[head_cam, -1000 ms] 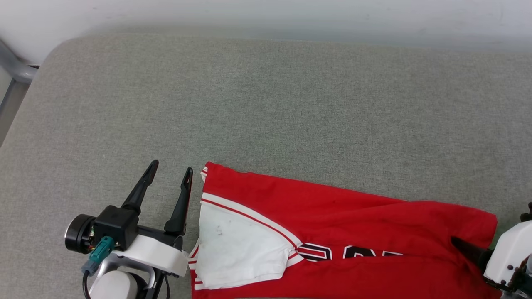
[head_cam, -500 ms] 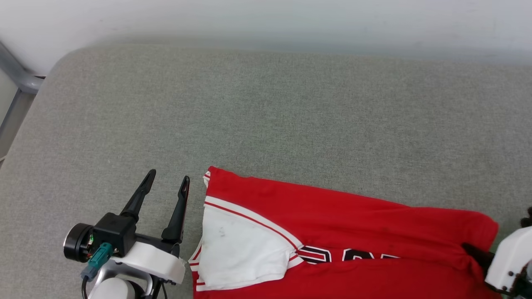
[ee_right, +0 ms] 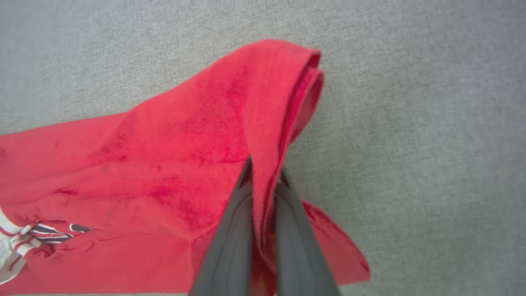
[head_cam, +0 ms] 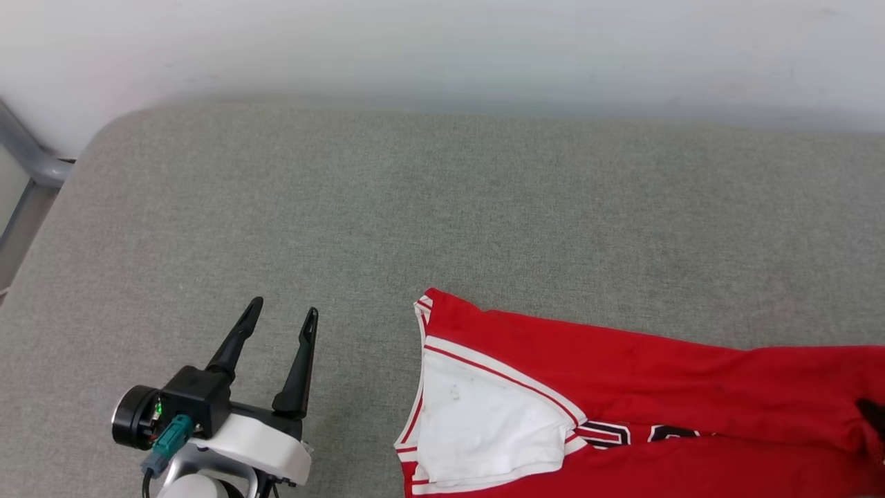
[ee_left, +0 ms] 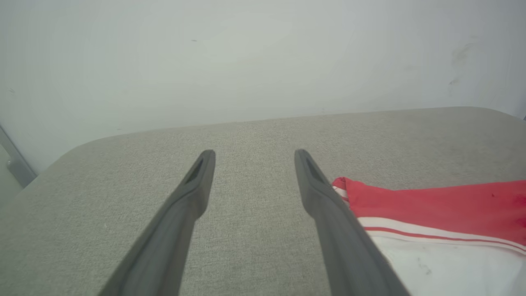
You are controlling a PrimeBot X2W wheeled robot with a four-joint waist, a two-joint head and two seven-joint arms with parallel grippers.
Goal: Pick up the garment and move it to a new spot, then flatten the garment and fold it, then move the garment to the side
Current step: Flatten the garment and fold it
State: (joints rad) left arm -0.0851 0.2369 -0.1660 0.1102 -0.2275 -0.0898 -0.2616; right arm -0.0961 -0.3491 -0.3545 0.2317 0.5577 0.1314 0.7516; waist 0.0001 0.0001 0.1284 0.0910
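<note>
Head view: my left jaws sit at the lower left, over the grey pad (head_cam: 276, 207). Their two dark fingers (head_cam: 238, 339) stand wide apart and hold nothing. The shirt (head_cam: 622, 360) lies on the pad at the lower right, well apart from them. It is red, with a white part (head_cam: 484, 422) on top at its left end and some black and white letters (head_cam: 622, 434) just beside the white part. A grey bar (head_cam: 28, 159) stands past the pad's left corner.

In the left wrist view the fingers (ee_left: 193, 193) point at the pale wall (ee_left: 246, 61), and the shirt (ee_left: 431, 201) peeks out past the right one.

In the right wrist view my right jaws are squeezed together on a fold of the shirt (ee_right: 164, 144) near its end. Red cloth is pinched between the fingers (ee_right: 230, 238) and bunches into a ridge above them. The rest of the shirt spreads off to that view's left.
</note>
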